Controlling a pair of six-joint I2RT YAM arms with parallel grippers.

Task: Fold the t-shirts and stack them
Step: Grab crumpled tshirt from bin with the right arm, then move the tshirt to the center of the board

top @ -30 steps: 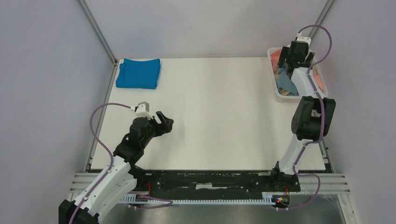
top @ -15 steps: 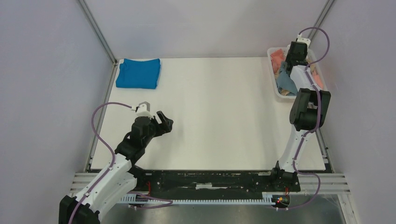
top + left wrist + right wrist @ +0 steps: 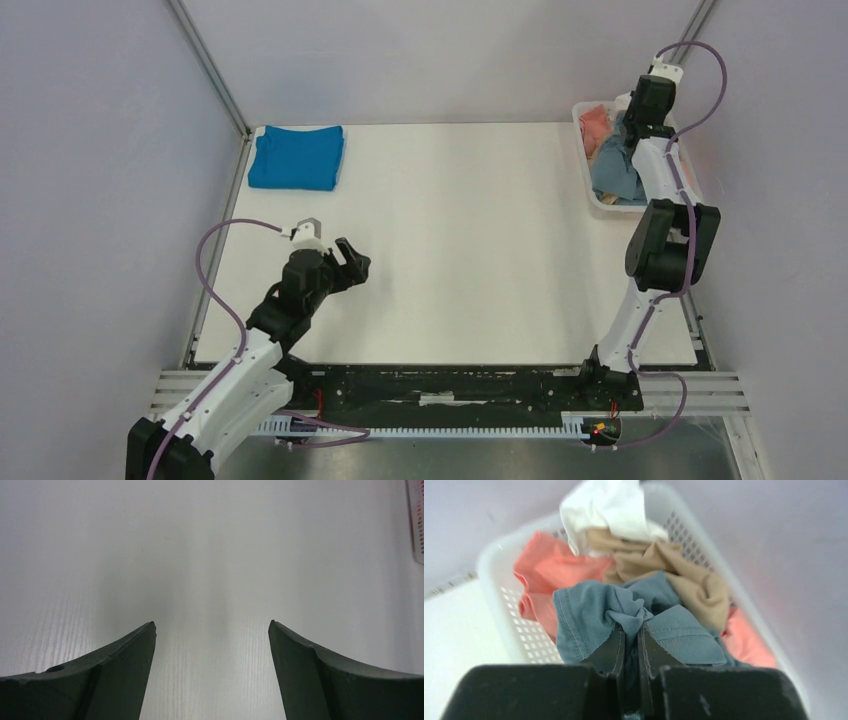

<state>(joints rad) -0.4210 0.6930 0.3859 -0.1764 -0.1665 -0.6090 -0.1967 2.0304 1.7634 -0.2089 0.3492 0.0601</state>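
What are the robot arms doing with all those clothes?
They are sorting t-shirts to fold. The right pincer is shut on a bunched fold of the grey-blue t-shirt in the white basket at the table's far right corner. A salmon-pink shirt, a tan shirt and a white shirt lie crumpled in there too. The left pincer is open above the bare table, holding nothing. A bright blue t-shirt lies folded at the far left corner.

Visible in the tub
From above, the right arm (image 3: pixel 657 168) covers part of the white tub (image 3: pixel 586 165) — the grey-blue t-shirt (image 3: pixel 584 615) is still in sight beside the right gripper (image 3: pixel 631 629).
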